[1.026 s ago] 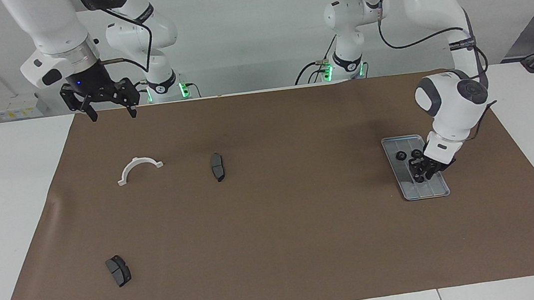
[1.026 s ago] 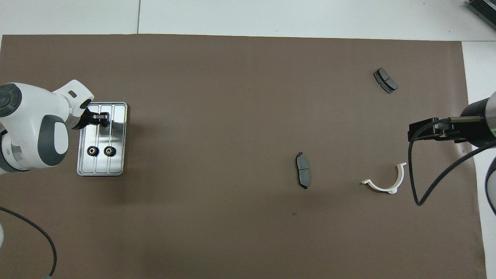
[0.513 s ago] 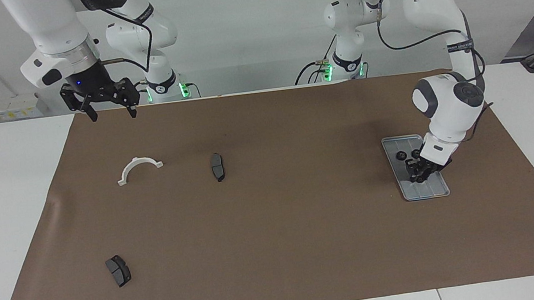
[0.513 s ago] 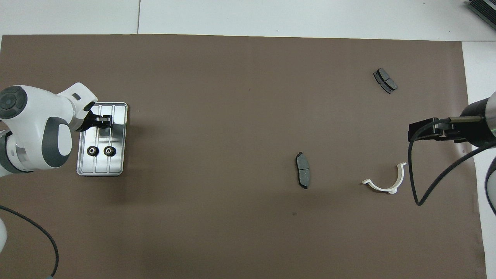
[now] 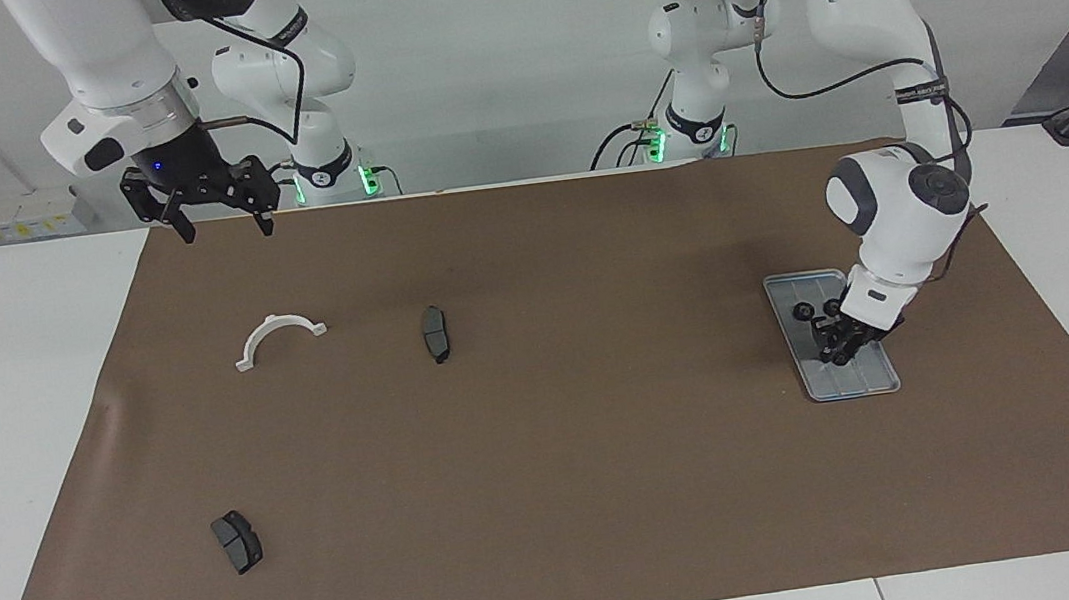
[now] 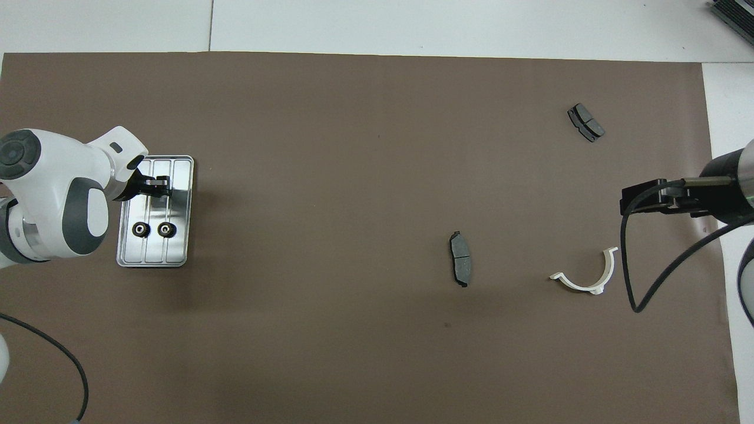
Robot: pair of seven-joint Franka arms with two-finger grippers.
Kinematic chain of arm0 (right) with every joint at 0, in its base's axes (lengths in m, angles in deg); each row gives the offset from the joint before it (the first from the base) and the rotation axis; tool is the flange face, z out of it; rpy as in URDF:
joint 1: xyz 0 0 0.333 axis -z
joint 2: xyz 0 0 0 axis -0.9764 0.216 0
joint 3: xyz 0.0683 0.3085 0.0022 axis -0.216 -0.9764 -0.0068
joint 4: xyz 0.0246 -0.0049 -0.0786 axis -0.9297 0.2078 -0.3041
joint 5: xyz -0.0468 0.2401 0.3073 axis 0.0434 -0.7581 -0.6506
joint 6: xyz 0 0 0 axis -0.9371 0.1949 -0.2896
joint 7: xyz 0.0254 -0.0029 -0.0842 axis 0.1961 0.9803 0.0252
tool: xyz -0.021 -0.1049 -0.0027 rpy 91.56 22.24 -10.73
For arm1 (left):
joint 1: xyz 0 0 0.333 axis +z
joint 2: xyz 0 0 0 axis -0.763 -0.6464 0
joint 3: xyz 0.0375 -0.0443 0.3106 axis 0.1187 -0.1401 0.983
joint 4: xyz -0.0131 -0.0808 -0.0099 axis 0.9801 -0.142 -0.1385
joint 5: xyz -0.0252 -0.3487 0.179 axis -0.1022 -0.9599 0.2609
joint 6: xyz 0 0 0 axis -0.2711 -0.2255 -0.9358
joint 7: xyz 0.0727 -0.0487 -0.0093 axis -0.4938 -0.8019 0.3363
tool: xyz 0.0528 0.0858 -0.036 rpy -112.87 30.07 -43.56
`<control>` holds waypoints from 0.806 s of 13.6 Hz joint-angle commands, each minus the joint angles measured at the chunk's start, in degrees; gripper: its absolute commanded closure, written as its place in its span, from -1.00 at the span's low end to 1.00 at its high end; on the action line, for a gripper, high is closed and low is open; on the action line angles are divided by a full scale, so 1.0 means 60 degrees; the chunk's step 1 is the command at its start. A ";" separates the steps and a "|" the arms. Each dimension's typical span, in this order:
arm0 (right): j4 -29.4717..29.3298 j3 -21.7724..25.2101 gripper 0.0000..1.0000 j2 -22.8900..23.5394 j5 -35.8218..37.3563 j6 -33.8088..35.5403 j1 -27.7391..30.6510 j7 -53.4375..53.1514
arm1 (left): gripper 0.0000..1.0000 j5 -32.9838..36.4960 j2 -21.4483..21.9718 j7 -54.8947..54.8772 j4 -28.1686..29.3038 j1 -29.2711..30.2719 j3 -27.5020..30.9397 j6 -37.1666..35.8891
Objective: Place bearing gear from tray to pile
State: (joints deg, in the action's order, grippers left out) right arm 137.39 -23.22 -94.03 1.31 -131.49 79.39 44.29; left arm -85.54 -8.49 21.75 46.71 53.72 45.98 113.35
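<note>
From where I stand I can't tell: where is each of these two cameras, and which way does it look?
Facing view: high across the table, looking at both robots; whole white arms show, left gripper over the ridged silver-grey metal tray.
Overhead view: high above the robots' end, looking steeply down; only forearms and grippers show.
Shared: tray, curved white plastic bracket, brown mat.

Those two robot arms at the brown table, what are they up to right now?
The left gripper is low over the metal tray at its arm's end of the table, apparently part open around a small black part, though that is hard to make out. Two bearing gears still sit in the tray, nearer the robots. The right gripper waits open in the air at the other end. Two dark brake pads and a white curved bracket lie untouched on the mat.
</note>
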 commanded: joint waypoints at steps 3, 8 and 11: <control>0.0268 -0.0047 -1.00 -0.0230 -0.0034 -0.0089 0.0084 0.0005 | 0.89 0.0104 0.0160 -0.0018 0.0231 -0.0007 0.0049 -0.0168; 0.0268 -0.0047 -1.00 -0.0230 -0.0034 -0.0089 0.0084 0.0005 | 1.00 0.0104 0.0160 -0.0033 0.0158 -0.0007 0.0049 -0.0167; 0.0268 -0.0047 -1.00 -0.0230 -0.0034 -0.0089 0.0084 0.0005 | 1.00 0.0104 0.0218 -0.0033 -0.0250 0.0023 0.0049 -0.0735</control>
State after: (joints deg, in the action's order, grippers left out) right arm 137.39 -23.22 -94.03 1.31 -131.49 79.39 44.29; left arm -85.53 -8.25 21.75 46.48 53.74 46.00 112.35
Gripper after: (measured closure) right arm 0.000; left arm 0.780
